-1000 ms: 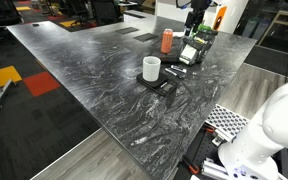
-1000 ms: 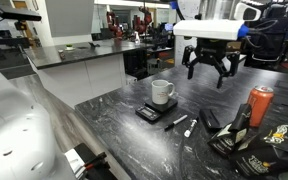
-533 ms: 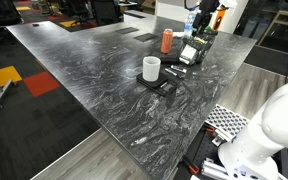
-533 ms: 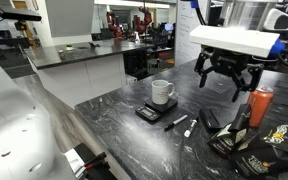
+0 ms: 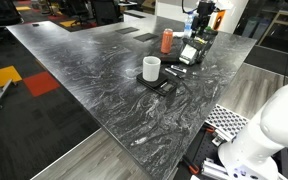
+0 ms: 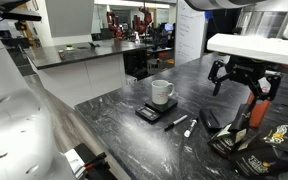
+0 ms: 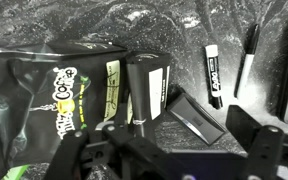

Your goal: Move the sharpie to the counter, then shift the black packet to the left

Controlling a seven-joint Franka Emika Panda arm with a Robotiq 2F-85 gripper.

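Note:
The sharpie [image 6: 175,123] lies flat on the veined dark counter [image 6: 114,135], between a black scale and a paler marker [image 6: 191,127]. In the wrist view the sharpie [image 7: 247,55] lies right of that marker [image 7: 213,75]. The black packet [image 6: 269,138] with yellow lettering lies at the right and fills the left of the wrist view [image 7: 39,100]. My gripper [image 6: 239,90] hangs open and empty above the packets, apart from them. In the wrist view its fingers [image 7: 169,150] frame a small flat black object [image 7: 194,113]. In an exterior view the gripper [image 5: 201,22] is at the counter's far end.
A white mug [image 6: 162,92] stands on the black scale [image 6: 150,113]. An orange can [image 6: 259,105] stands behind the gripper. An upright dark box [image 7: 149,88] stands beside the packet. The counter edge drops to a wood-grain floor [image 5: 104,160].
The gripper has moved sideways from above the markers to above the packets and has come lower. It stays open. Nothing on the counter has moved.

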